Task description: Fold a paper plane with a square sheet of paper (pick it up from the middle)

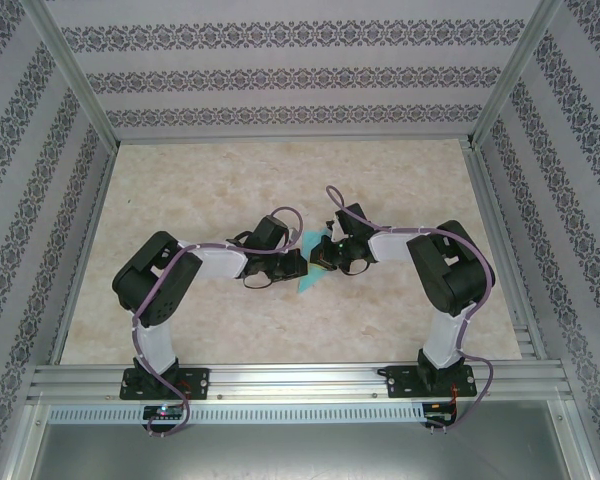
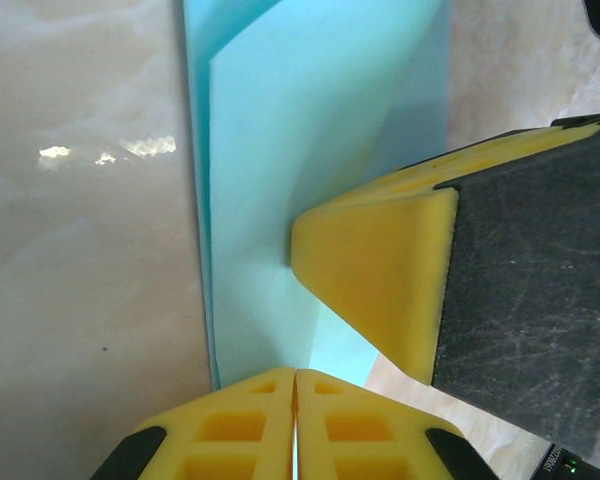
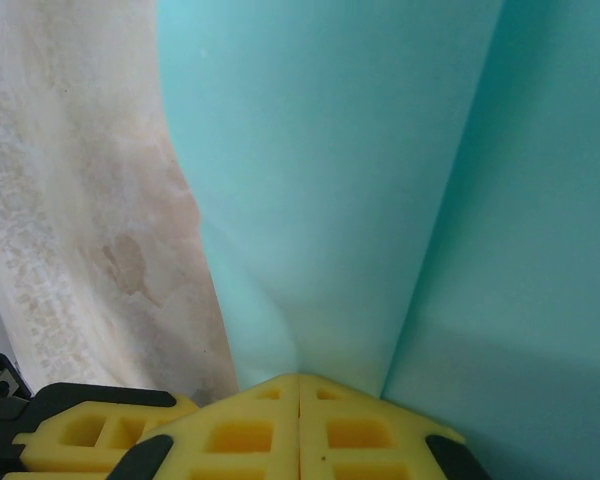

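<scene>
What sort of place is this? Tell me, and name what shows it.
Probably a robot test cell, not a home: left arm and right arm bolted to an aluminium rail, patterned panels walling in a marble-look table.

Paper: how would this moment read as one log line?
paper: folded, layers showing | left gripper: shut on paper | right gripper: shut on paper | table: beige marble

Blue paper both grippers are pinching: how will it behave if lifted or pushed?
Probably floppy: the paper curves and creases right where the right gripper pinches it. Likely very light, since its thin folded layers lift off the table under the fingertip pinch of the left gripper. Pushed, it would probably buckle or slide on the glossy tabletop.
</scene>
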{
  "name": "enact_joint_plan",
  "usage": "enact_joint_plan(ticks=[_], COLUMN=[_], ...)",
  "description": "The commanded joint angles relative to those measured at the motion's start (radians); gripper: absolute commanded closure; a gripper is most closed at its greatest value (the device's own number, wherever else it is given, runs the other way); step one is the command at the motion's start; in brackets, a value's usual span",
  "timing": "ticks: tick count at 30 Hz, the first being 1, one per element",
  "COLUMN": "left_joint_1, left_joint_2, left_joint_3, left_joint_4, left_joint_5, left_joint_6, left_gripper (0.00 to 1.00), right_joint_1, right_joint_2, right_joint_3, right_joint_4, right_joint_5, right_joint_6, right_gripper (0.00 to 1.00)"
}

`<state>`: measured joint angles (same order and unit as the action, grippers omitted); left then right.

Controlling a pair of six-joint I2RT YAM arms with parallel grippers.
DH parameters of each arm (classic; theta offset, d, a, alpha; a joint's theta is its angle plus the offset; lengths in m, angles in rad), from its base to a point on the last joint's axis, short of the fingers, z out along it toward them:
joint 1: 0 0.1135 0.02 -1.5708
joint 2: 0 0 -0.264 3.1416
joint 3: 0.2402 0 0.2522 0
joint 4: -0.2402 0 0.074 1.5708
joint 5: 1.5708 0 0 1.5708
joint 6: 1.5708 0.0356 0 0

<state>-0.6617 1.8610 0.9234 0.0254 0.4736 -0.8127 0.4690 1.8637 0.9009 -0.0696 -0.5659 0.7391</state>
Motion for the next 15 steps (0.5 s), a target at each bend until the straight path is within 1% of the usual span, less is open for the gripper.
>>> enact_joint_plan(ticks=[1, 6, 12, 15], left_joint_1=[-0.007, -0.012, -0.033, -0.048], left_joint_2=[0.024, 0.039, 0.072, 0.087], left_joint_3=[0.016, 0.029, 0.059, 0.064], left_joint_4=[-0.063, -0.177, -0.349, -0.392], left_joint_5=[-0.020, -0.055, -0.139, -0.171], left_joint_6=[0.007, 0.046, 0.141, 0.172], left_gripper=[0.91, 0.92, 0.93, 0.94], right_joint_1=[-0.004, -0.019, -0.042, -0.049], right_joint_2=[0.034, 0.027, 0.025, 0.025], right_joint_3=[-0.039, -0.030, -0.007, -0.001], right_joint_4=[-0.052, -0.039, -0.013, -0.013], right_joint_5=[0.107, 0.098, 0.057, 0.047], right_joint_6=[0.000, -0.043, -0.105, -0.129], right_gripper=[0.93, 0.93, 0.93, 0.93])
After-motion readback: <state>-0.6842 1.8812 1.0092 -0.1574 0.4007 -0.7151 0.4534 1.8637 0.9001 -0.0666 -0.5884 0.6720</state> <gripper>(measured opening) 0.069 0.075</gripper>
